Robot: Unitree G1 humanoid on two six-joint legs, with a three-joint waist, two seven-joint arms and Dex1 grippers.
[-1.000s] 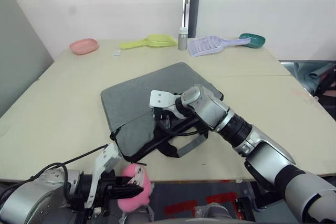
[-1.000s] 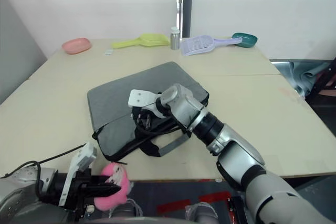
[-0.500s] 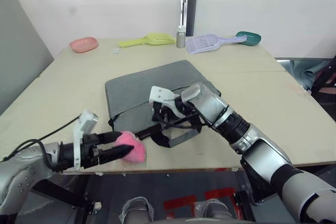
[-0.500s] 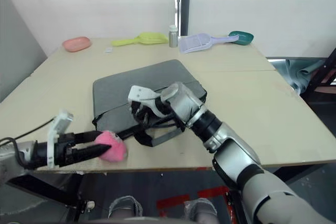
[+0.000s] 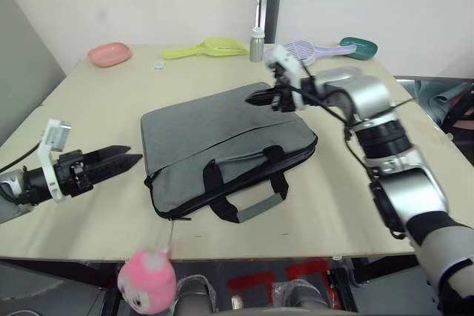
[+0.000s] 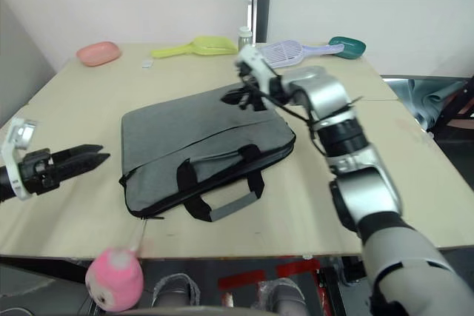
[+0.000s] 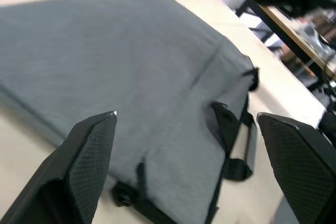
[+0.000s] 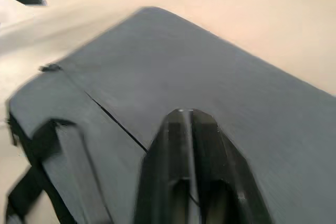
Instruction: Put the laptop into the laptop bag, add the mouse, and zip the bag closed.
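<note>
Grey fabric with black trim marks the laptop bag point(image 5: 222, 153), which lies flat near the middle of the pale bench point(image 5: 96, 109), its two black loop handles point(image 5: 248, 186) spilling toward the near edge. The right end effector point(image 5: 255, 98) hovers over the bag's far corner, its two black fingers pressed together with nothing between them, as the right wrist view also shows. The left end effector point(image 5: 127, 159) is held low over the bench just to the left of the bag, apart from it, its fingers spread wide and empty, pointing at the bag's side. A fuzzy pink toy point(image 5: 147, 281) sits below the near edge of the bench, off its surface. Along the far side of the bench lie a pink dish point(image 5: 109, 53), a yellow scoop point(image 5: 207, 49), a small metal bottle point(image 5: 256, 44), a lilac slotted scoop point(image 5: 315, 51) and a green scoop point(image 5: 359, 47).
</note>
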